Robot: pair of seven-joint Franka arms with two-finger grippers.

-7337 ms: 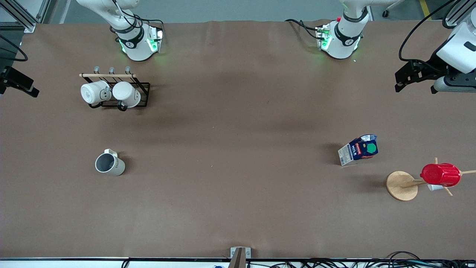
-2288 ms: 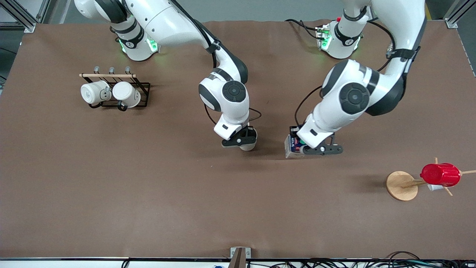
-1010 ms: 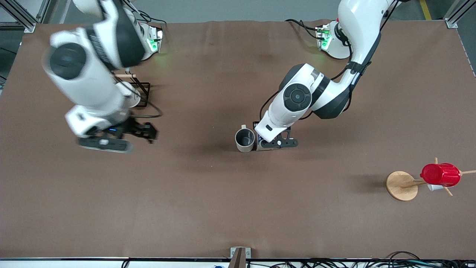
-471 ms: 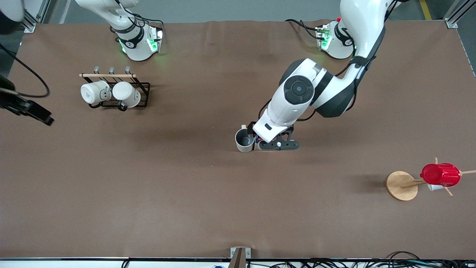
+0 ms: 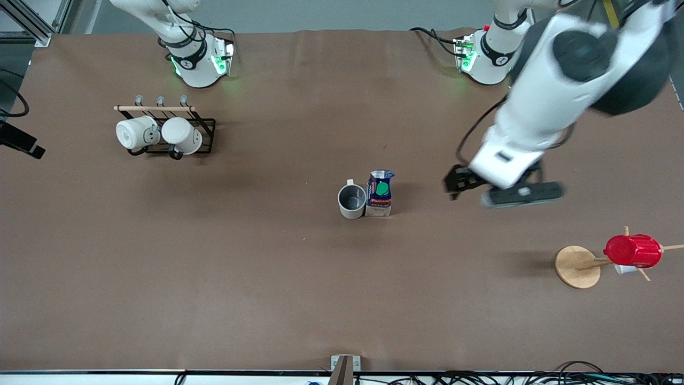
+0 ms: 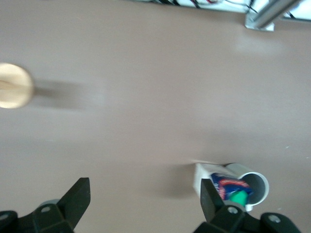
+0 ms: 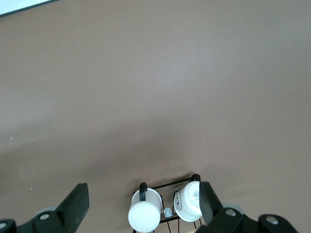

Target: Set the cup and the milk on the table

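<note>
Near the middle of the worktop (image 5: 299, 278) the milk (image 5: 379, 193) stands upright, touching the cup (image 5: 351, 201) on the side toward the left arm's end. The left tool (image 5: 464, 184) hovers over bare worktop beside the milk – released, empty. The right tool (image 7: 141, 213) – likewise spread, empty – hangs above the mug rack (image 7: 167, 206).

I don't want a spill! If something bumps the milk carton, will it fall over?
Probably yes: the milk carton stands upright, tall on a small base. The grey mug right beside it might block a fall that way. I can't see whether it is closed, so it might spill.
</note>
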